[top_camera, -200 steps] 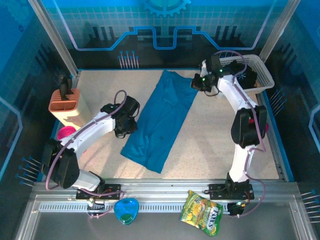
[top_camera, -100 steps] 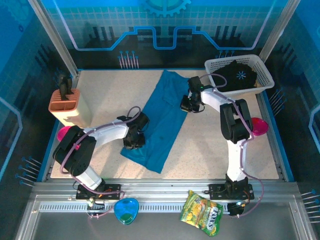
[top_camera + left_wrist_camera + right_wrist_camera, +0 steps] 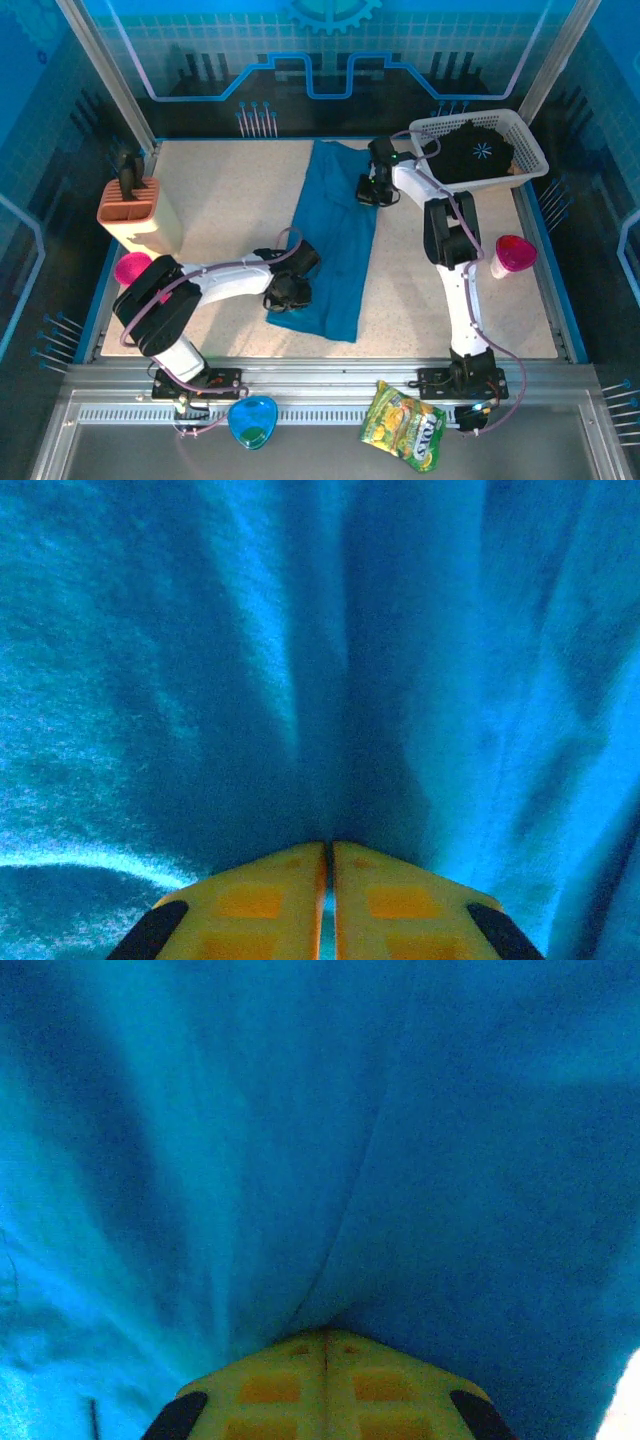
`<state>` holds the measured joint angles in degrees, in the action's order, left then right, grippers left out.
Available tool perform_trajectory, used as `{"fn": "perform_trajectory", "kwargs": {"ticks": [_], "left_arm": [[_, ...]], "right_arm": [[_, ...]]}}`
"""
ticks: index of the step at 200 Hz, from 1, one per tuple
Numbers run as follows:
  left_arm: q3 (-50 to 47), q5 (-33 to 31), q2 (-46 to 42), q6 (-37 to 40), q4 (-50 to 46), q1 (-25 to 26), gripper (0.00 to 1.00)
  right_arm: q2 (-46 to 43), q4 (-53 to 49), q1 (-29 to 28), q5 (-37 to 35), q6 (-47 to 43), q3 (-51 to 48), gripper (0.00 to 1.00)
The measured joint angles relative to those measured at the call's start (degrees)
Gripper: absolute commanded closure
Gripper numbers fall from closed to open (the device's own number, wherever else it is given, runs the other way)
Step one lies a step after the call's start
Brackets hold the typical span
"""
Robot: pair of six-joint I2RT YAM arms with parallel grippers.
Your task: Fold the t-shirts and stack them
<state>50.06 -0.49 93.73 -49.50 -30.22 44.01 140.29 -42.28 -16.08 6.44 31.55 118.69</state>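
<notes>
Teal-blue cloth is gripped at two points. The teal-blue t-shirt (image 3: 335, 235) lies as a long, narrow strip on the desk (image 3: 220, 200), stretched between my two claws.

Left claw (image 3: 288, 292): clenched on the shirt's near end, at its left edge. In the left wrist view the yellow fingers (image 3: 265, 895) meet tip to tip, with creases of cloth gathering into the pinch.

Right claw (image 3: 372, 190): clenched on the shirt's right edge, close to its far end. In the right wrist view the fingers (image 3: 270, 1385) are pressed together and folds run straight into their tips.

Black t-shirt (image 3: 478, 152): bunched to the right of the right claw, inside the white mesh basket (image 3: 531, 148), starburst print facing up. It is apart from both claws.

Pink cup (image 3: 512, 255): on the desk, right of the right claw and nearer the arm bases.
</notes>
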Motion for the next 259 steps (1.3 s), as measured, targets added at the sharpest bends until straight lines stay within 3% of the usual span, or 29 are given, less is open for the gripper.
{"fn": "perform_trajectory", "kwargs": {"ticks": [58, 105, 129, 169, 203, 239, 249, 259], "left_arm": [[0.2, 1.4, 0.5, -4.5, 2.6, 4.2, 0.86], [1.1, 1.3, 0.7, -6.0, 1.5, 5.3, 0.82], [3.6, -0.7, 0.7, -5.1, -4.7, 5.5, 0.76], [18.2, -7.6, 0.7, 0.4, -16.0, 4.9, 0.7], [34.4, -16.2, -0.2, 8.0, -19.0, 4.8, 0.56], [37.3, -26.4, -6.1, 18.6, -17.4, 3.9, 0.41], [37.3, -28.9, -7.8, 21.3, -16.9, 3.2, 0.32], [36.8, -31.2, -9.6, 24.9, -15.5, 2.6, 0.16]], "right_arm": [[7.5, -7.6, 0.0, 2.5, -7.1, 13.9, 1.0], [6.6, -6.6, 0.0, 3.5, -9.9, 11.7, 1.0], [4.5, -4.5, 0.0, 3.9, -11.7, 7.9, 0.95], [-0.4, -4.0, 0.0, 3.0, -14.8, 1.8, 0.86], [-15.2, -1.4, 0.0, 2.8, -17.9, -9.1, 0.8], [-38.1, 3.0, 0.0, 3.2, -21.8, -20.9, 0.73], [-44.5, 4.2, 0.0, 3.4, -23.2, -24.4, 0.7], [-51.3, 5.0, 0.0, 3.5, -24.3, -28.4, 0.66]]}}
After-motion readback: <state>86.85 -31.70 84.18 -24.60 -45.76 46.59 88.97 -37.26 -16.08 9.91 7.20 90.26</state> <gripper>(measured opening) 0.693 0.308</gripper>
